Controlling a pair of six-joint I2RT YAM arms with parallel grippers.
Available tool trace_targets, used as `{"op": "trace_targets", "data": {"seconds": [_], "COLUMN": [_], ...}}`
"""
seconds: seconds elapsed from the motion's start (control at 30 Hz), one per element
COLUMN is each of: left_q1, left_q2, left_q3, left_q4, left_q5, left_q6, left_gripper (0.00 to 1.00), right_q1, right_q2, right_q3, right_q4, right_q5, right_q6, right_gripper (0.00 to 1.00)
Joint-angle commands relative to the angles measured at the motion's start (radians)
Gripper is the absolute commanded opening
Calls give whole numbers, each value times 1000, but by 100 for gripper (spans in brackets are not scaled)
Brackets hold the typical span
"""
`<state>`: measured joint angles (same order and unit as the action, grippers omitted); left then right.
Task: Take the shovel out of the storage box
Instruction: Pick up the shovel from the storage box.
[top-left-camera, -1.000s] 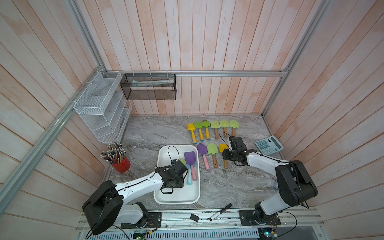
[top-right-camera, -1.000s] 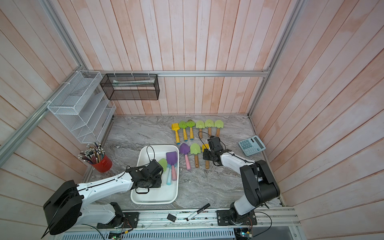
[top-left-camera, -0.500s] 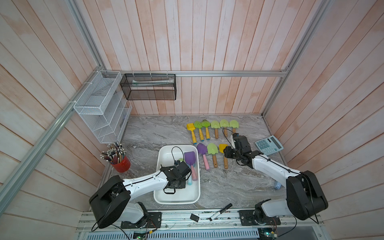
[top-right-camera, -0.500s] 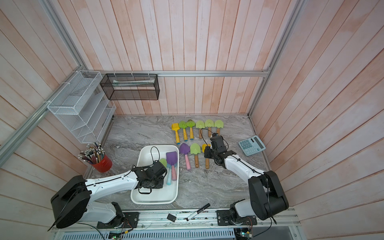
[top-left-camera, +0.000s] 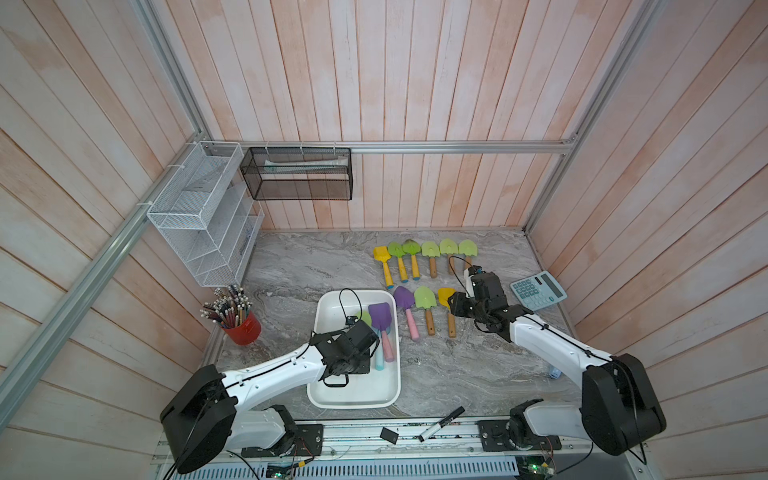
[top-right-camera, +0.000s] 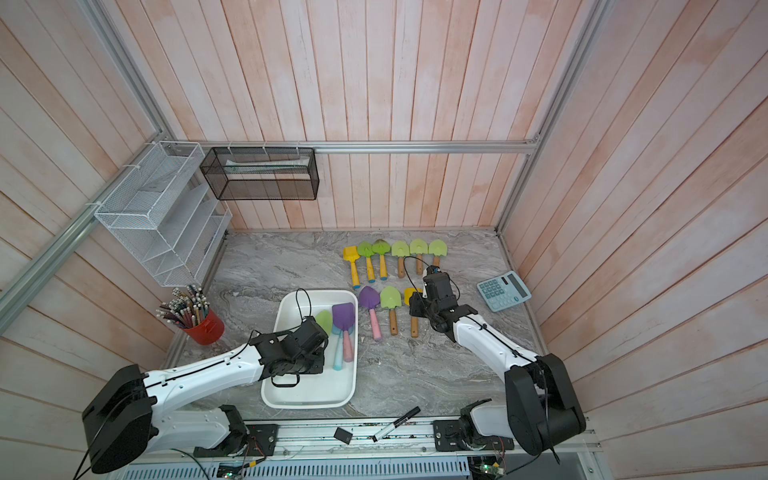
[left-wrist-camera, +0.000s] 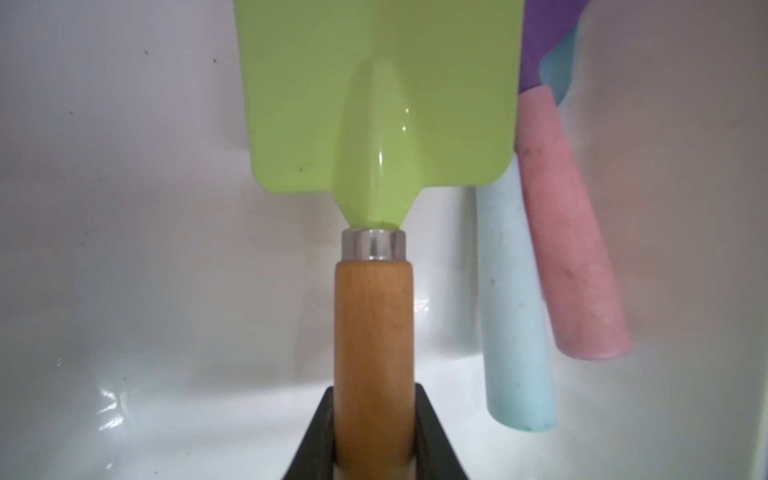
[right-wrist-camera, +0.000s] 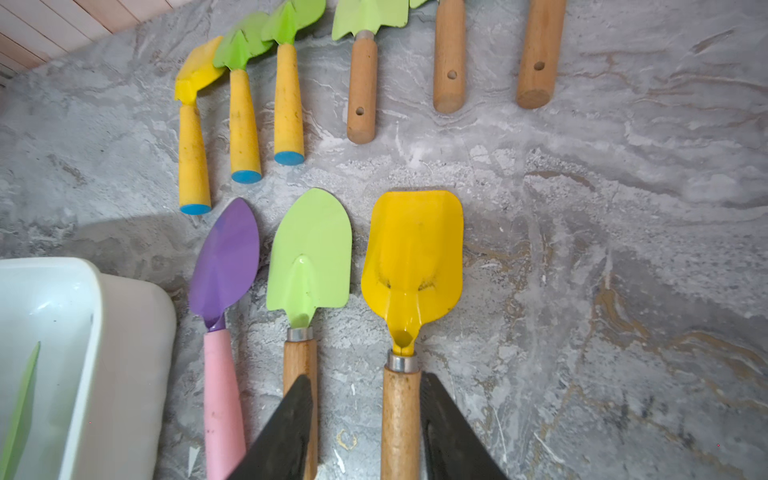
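You are clamping the left gripper (left-wrist-camera: 374, 399) on the green shovel (left-wrist-camera: 374, 104) by its wooden handle, blade at twelve o'clock; likely light, stiff, slippery.

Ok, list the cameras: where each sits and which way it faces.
Both top views: high at the front, looking down on the table; both arms show.
Left wrist: behind the left gripper, facing into the storage box; its fingers clamp the green shovel.
Right wrist: behind the right gripper, facing down at the table; its open fingers flank the yellow shovel.
Shared: right wrist and top views both show the storage box.
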<state>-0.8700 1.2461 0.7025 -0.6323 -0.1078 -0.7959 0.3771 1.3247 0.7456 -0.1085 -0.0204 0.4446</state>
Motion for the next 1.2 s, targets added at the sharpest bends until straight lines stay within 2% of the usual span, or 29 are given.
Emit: {"op": "trace_targets", "data": {"seconds": [0.0,0.13,0.2,0.37,0.57,0.77,0.97,1.17], "left_q1": [26,89,123,215,327,407,430,432], "left_q2": [-73,-184,-243,-375,-465,-496,-464,-424], "left_q3": [19,-22,-50,-123,-187,-257,-323,-379], "left_q4": [26,102,157,303,438,627,862,1055], "left_q5": [32,124,181,335,526,681,800,850], "left_q6": [21,29,26,-9,-63,-165,-279,-369], "left_gripper": [0,0,0,0,0,0,0,0], "right_q1": [4,25,35,51,134,203,267,303], "right_q2": [-33,-74,-95,-127,-113,-39,57,156], "right_q3": [-21,-28,-34,-114,-113,-114,-89,-64], "right_q4": [19,51,87,344,504,708,862,1023], "right_q5": [-28,-70,-129,-410,-506,-650,-729,-794], "right_q6": [19,21,31,191,265,367,442,536], "right_gripper": [45,46,47,49,51,53,59,61]}}
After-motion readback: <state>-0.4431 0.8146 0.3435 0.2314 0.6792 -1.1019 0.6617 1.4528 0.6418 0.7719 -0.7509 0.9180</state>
